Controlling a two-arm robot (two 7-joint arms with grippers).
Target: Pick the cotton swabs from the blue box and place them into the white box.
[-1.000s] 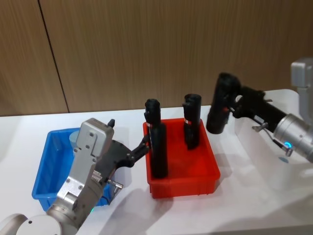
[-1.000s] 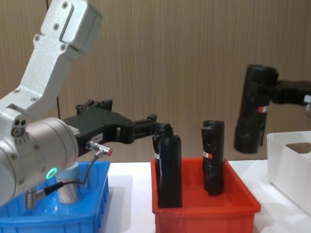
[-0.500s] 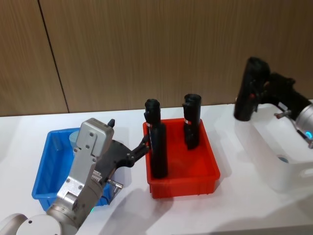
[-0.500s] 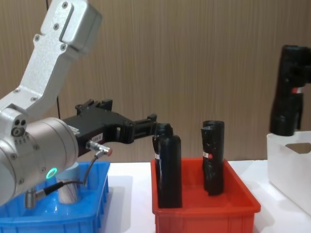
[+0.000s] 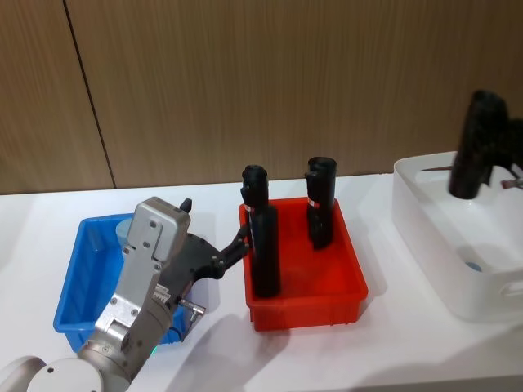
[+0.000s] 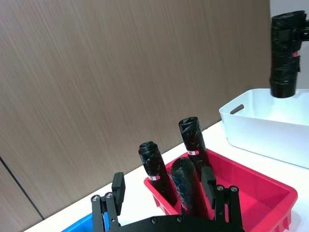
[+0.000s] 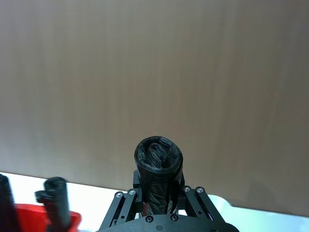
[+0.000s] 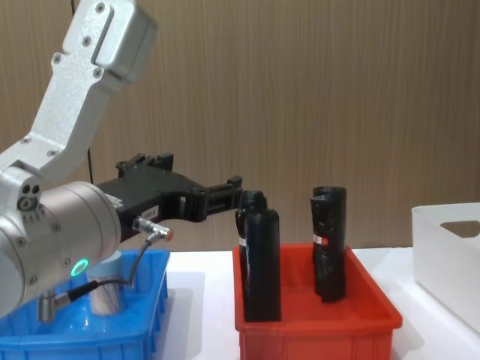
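Head view: right gripper (image 5: 489,155) clamped on roll of black plastic bags, hanging over white box (image 5: 458,245). Left gripper (image 5: 233,249) idle between blue box (image 5: 73,286) and red bin (image 5: 306,306).

Left wrist view: left gripper's fingers (image 6: 118,186) spread apart, empty.

Chest view: cotton swabs (image 8: 109,289) sit in blue box, partly behind left arm.

Risk: wrong item dropped into white box; swabs not yet moved; left fingers near bag roll could topple it.
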